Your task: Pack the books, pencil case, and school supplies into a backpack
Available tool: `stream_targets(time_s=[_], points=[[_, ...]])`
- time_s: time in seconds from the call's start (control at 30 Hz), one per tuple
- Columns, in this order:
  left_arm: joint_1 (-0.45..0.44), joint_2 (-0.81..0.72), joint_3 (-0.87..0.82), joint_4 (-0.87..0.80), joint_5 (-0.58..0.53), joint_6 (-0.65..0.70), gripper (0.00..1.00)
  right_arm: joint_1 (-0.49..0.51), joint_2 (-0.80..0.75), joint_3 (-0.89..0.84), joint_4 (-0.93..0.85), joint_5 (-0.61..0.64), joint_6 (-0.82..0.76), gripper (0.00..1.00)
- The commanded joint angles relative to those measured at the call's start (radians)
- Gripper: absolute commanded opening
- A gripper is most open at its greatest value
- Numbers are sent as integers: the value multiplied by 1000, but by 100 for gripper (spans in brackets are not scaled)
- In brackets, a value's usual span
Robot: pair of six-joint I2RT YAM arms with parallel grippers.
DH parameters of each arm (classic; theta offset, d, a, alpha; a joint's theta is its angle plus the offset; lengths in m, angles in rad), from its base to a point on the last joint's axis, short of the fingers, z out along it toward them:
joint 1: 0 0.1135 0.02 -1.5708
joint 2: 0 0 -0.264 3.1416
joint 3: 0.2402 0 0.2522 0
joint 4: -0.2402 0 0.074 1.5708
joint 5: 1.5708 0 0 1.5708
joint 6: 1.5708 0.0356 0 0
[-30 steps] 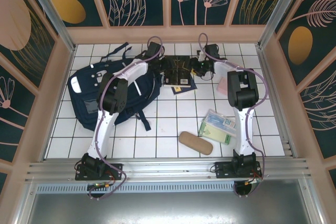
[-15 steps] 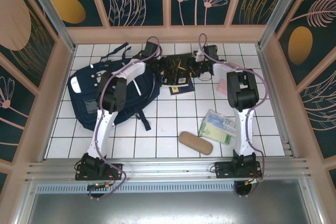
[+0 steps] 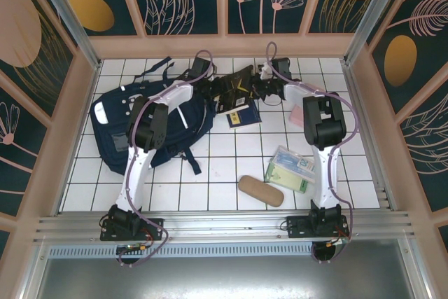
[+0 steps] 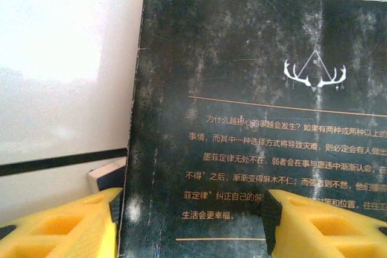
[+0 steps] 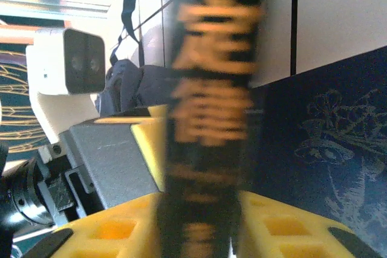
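Observation:
A black book (image 3: 238, 83) with orange print stands tilted up on edge at the back of the table, between both grippers. My right gripper (image 3: 260, 89) is shut on its spine edge (image 5: 214, 89), a yellow finger pressing each side (image 5: 202, 203). My left gripper (image 3: 215, 87) is open at the book's other side. In the left wrist view the cover (image 4: 242, 89) faces the camera, one finger over it and one beside its edge (image 4: 193, 203). A dark blue book (image 3: 243, 114) lies flat beneath (image 5: 326, 149). The navy backpack (image 3: 133, 124) lies to the left.
A pink pouch (image 3: 297, 113) lies by the right arm. The pale green-white packet (image 3: 291, 169) and tan oblong case (image 3: 260, 190) sit nearer the front. Wooden walls ring the white tiled table (image 3: 210, 173).
The black book has gone from lying flat to tilted up on its edge. My right gripper has closed on it. The blue book below shows more.

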Motion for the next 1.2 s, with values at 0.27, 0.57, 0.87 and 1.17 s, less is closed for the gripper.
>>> stream_targets(time_s=[0.27, 0.57, 0.87, 1.17], points=[[-24, -236, -84, -173, -100, 75, 66, 12, -89, -139, 141, 67, 11, 0], [122, -617, -456, -132, -197, -63, 72, 13, -160, -261, 77, 126, -39, 0], [261, -748, -752, 23, -109, -94, 70, 23, -143, -258, 72, 115, -38, 0], [266, -604, -716, 66, -96, -105, 69, 23, -149, -259, 70, 108, -44, 0]])
